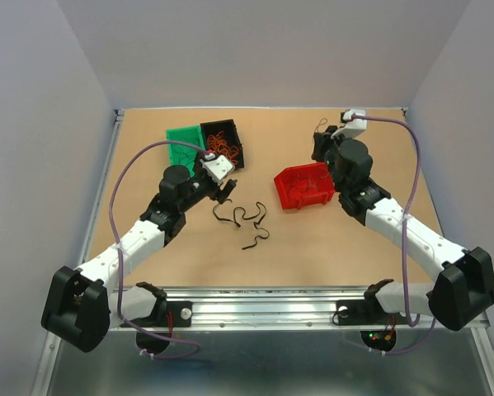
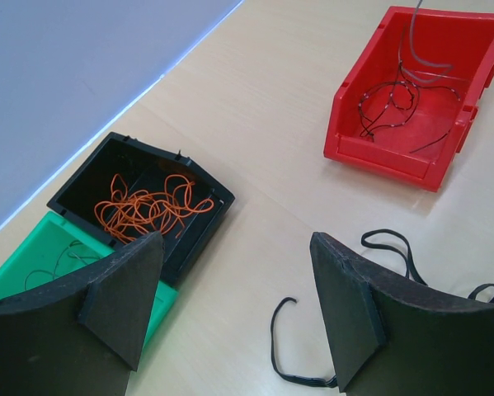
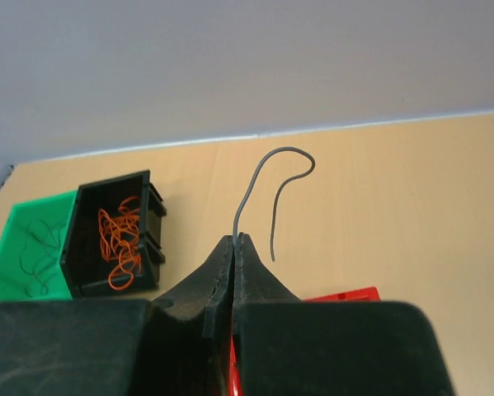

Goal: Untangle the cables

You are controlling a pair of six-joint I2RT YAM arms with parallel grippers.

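Black cables [image 1: 245, 223] lie loose on the table in front of the left arm; one shows in the left wrist view [image 2: 300, 363]. My left gripper [image 1: 222, 192] [image 2: 234, 309] is open and empty above them. My right gripper [image 3: 237, 241] [image 1: 323, 147] is shut on a thin grey cable [image 3: 263, 186], held above the red bin [image 1: 303, 186] [image 2: 411, 91], which holds dark thin cables. The black bin [image 1: 227, 142] [image 2: 139, 198] holds orange cables. The green bin [image 1: 183, 142] [image 2: 40, 256] holds thin dark cable.
The black and green bins stand side by side at the back left. The red bin is at centre right, with its corner [image 3: 345, 294] just under the right fingers. Side walls bound the table, and a metal rail [image 1: 263, 301] runs along its near edge.
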